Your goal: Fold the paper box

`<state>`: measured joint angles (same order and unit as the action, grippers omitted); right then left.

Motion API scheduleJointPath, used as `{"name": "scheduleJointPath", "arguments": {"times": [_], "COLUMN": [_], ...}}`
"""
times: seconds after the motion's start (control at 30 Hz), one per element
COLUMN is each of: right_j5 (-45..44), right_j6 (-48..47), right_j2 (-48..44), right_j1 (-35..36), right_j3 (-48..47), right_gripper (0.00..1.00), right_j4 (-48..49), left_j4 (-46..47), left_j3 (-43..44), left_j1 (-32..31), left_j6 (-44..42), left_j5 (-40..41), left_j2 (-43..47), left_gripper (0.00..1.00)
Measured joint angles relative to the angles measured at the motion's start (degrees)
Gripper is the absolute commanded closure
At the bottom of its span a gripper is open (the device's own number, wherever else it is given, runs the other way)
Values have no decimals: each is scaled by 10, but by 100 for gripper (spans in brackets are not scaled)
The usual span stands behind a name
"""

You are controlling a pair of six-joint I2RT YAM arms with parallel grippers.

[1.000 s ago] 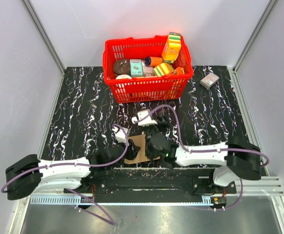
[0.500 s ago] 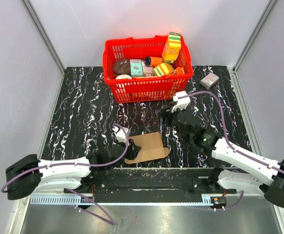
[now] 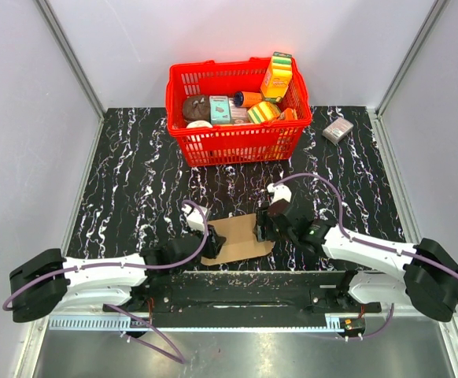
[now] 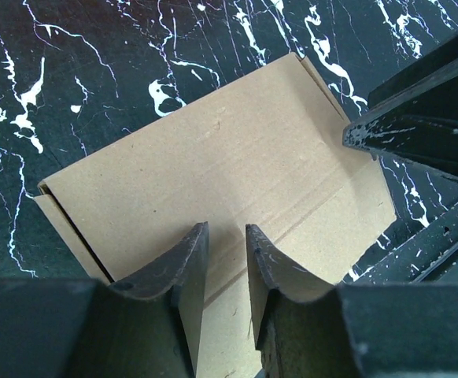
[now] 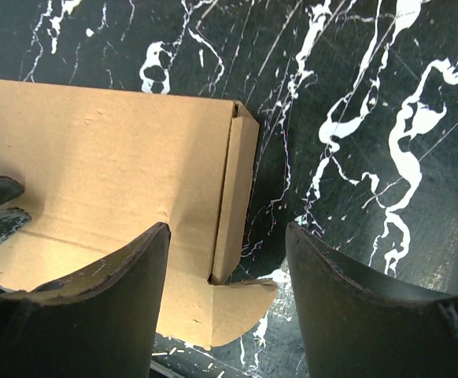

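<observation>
The paper box point(image 3: 237, 235) lies flat on the black marble table near the front edge, a plain brown sheet with creases and a rounded tab at its near right corner. In the left wrist view my left gripper point(image 4: 227, 230) hovers low over the paper box point(image 4: 213, 165), its fingers a narrow gap apart with only cardboard showing between them. My right gripper point(image 5: 227, 228) stands wide open astride the right edge of the paper box point(image 5: 111, 157), one finger over the sheet and the other over bare table. In the top view the left gripper point(image 3: 213, 242) and right gripper point(image 3: 262, 228) flank the sheet.
A red basket point(image 3: 229, 146) full of colourful packages stands behind the box. A small grey-pink box point(image 3: 337, 130) lies at the back right. The black base rail point(image 3: 237, 295) runs along the table's near edge, just in front of the sheet.
The right arm swung off the box toward the back right, then returned to the sheet's right edge. The left gripper's jaws have not visibly changed. The left arm stayed put.
</observation>
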<state>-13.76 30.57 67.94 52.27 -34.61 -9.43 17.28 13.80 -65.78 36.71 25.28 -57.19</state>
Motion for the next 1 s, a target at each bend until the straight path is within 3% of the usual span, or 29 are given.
{"name": "scheduleJointPath", "arguments": {"times": [0.37, 0.43, 0.63, 0.9, 1.0], "right_j5": [13, 12, 8, -9, -13], "right_j6": [20, 21, 19, -12, -26], "right_j2": [10, 10, 7, 13, 31], "right_j1": [0, -1, -1, -1, -1], "right_j3": [13, 13, 13, 7, -4], "right_gripper": [33, 33, 31, 26, 25], "right_j4": [15, 15, 16, 1, -1], "left_j4": [9, 8, -20, -98, -123], "left_j3": [-3, -4, -4, 16, 10], "left_j1": [0, 0, 0, 0, 0], "left_j6": [0, 0, -3, -7, 11], "left_j5": [0, 0, 1, 25, 41], "left_j2": [-7, -6, 34, 151, 191], "left_gripper": [75, 67, 60, 44, 43]}}
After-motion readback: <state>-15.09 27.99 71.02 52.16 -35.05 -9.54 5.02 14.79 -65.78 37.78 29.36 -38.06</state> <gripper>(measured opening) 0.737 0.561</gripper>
